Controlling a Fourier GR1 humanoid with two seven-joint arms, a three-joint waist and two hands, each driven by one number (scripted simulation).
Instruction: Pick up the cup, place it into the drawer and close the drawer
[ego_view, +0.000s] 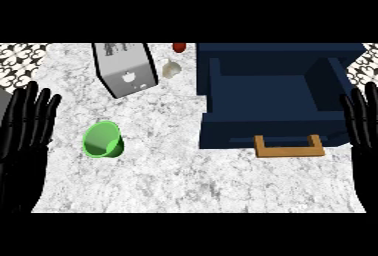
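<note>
Green cup (102, 140) stands upright just right of the open left hand (24, 135), untouched.

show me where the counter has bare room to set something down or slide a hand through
Bare counter runs along the near edge, below the green cup and the drawer handle. Another free patch lies between cup and open drawer. It is crowded at the back, around the grey box and garlic bulb.

I saw green cup (102, 140) upright, mouth up, left of navy drawer (270, 107); drawer pulled open, tan handle (289, 146) in front.
</note>
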